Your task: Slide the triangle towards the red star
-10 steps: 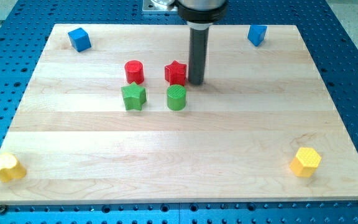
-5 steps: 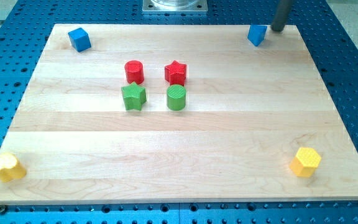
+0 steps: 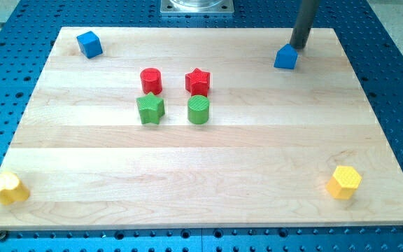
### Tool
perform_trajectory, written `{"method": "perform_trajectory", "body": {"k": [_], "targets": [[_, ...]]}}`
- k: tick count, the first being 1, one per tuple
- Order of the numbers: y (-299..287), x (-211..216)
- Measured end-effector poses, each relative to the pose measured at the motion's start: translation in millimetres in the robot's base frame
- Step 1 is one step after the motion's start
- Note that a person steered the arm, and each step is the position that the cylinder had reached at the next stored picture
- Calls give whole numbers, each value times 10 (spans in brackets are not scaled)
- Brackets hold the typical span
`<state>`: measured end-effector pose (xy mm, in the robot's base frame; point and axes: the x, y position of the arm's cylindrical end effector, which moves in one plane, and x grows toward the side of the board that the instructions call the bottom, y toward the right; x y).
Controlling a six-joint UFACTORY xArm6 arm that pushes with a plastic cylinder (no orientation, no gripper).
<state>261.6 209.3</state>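
The blue triangle (image 3: pixel 285 57) has been nudged down-left from the top-right corner since a moment ago; my tip (image 3: pixel 299 47), which has no pincer, is pressed behind it, the red star (image 3: pixel 197 81) well apart leftward.

one cam only, so no shared area w/ another view. looks down at a steep angle from the view's bottom edge, facing the far side. mid distance: whole pale wooden board (image 3: pixel 208 168) fits in frame, w/ a rim of blue perforated metal table (image 3: pixel 397 84) around it and a grey metal mount plate (image 3: pixel 197 6) cut off at the view's top.
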Motion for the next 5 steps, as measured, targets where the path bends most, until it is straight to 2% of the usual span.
{"method": "perform_trajectory", "body": {"k": [3, 5], "targets": [[-209, 437], [-624, 503]]}}
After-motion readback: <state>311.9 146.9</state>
